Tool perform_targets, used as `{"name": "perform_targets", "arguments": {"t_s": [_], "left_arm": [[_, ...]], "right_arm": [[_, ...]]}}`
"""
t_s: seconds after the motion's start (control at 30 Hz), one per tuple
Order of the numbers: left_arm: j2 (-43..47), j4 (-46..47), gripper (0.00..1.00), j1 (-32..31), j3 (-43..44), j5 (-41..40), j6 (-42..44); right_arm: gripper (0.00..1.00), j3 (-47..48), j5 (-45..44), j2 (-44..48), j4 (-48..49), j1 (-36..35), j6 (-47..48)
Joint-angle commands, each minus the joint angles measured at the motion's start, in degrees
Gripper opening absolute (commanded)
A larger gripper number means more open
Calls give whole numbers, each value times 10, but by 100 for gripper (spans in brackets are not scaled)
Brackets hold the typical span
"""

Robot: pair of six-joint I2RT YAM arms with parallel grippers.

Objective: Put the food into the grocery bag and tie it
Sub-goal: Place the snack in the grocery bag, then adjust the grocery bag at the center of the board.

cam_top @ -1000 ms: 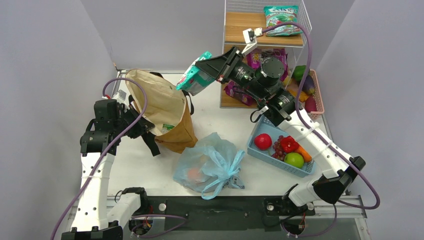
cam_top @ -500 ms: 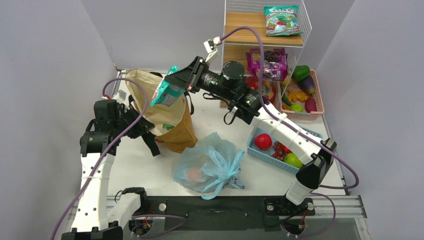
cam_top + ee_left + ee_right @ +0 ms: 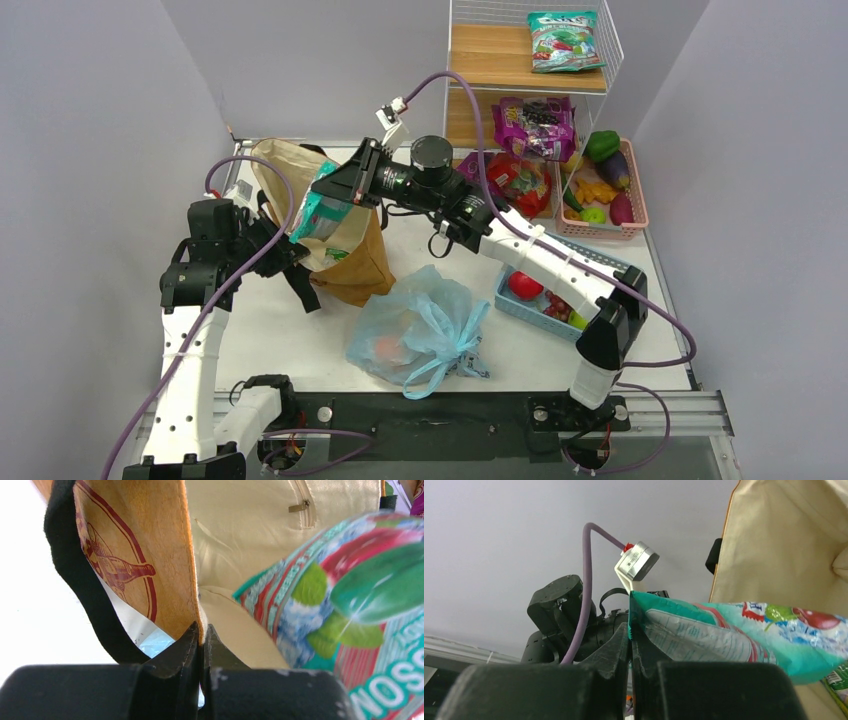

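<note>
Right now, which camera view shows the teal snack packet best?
Right wrist: the teal snack packet shows sharp, lengthwise, edge pinched. Top external shows it small over the tan tote; left wrist, a blurred part.

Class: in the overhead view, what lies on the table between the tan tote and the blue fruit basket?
The light blue grocery bag, its handles knotted, sits between the tan tote and the blue basket; the top view shows it.

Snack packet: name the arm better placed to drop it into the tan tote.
Right. The right hand grips the packet at the tote's mouth; the left hand pinches the tote's rim.
</note>
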State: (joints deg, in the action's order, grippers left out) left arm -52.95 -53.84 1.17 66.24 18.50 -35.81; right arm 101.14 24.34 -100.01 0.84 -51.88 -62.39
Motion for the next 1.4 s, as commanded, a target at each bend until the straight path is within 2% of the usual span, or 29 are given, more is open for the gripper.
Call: {"name": "perform_targets", "arguments": {"t_s": [0.0,0.03,0.07,0.1,0.13,0.17,0.23,0.43,0.53,0.7,0.87,1.0,1.2,1.37], "left_arm": [[8,7,0,0,8,14,-1],[7,7,0,0,8,14,-1],[7,7,0,0,8,13,-1],[7,7,0,0,9,13,-1],[7,7,0,1,9,13,-1],[8,7,0,0,9,14,-1],[8,7,0,1,9,13,-1],[12,2,0,1,9,11,1],[13,3,0,0,6,11,3],[18,6,0,0,0,13,6],[21,8,0,1,-6,13,11],[18,10,0,1,-8,14,12],[20,10,0,1,-7,11,12],[21,6,0,1,-7,9,11]], "right_arm": [[3,34,15,10,31,-9,-4],[12,36,17,8,20,-9,-2],[34,40,17,7,13,-9,4],[51,44,16,6,-1,-9,8],[57,53,13,4,-31,-9,20],[69,58,12,3,-44,-9,27],[81,74,12,1,-75,-8,53],[85,101,-24,12,-149,13,120],[85,105,-74,28,-211,32,156],[86,28,-145,68,-253,82,169],[86,-9,-131,71,-255,112,199],[86,27,-96,37,-270,112,243],[86,159,-65,-55,-321,113,269],[86,204,-44,-125,-329,112,278]]}}
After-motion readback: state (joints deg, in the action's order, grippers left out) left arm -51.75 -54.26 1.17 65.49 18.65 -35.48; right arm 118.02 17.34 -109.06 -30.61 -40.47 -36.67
